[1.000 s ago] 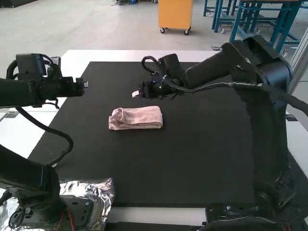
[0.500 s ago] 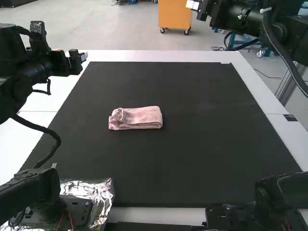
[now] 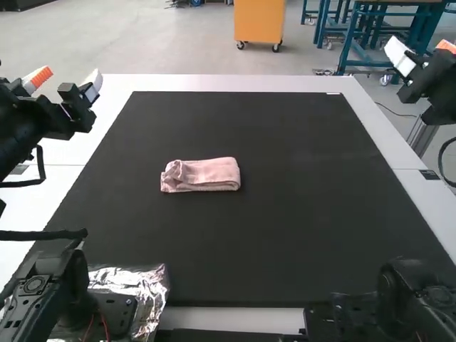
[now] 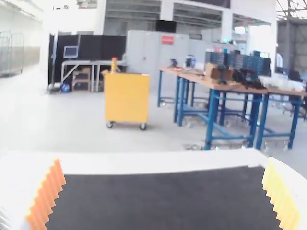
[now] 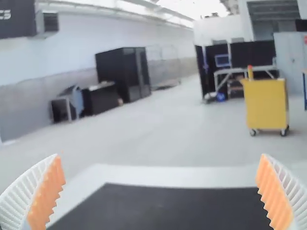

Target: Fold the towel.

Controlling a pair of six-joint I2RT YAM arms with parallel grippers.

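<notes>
The pink towel (image 3: pixel 201 174) lies folded into a small, narrow bundle on the black mat, left of its middle. My left gripper (image 3: pixel 65 80) is open over the table's left edge, well away from the towel; its ribbed fingers stand wide apart in the left wrist view, where the left gripper (image 4: pixel 164 194) has nothing between them. Off the table's far right corner, my right gripper (image 3: pixel 425 51) is held up, and in the right wrist view the right gripper (image 5: pixel 160 191) stands wide open with nothing in it.
The black mat (image 3: pixel 299 214) covers most of the white table (image 3: pixel 235 83). Crumpled foil (image 3: pixel 146 281) lies by the left arm's base at the near left. The right arm's base (image 3: pixel 406 299) stands at the near right.
My right arm has swung from above the mat, near the towel, out to the far right. The left gripper has shifted a little outward and now shows its fingers spread. The towel has not moved.
</notes>
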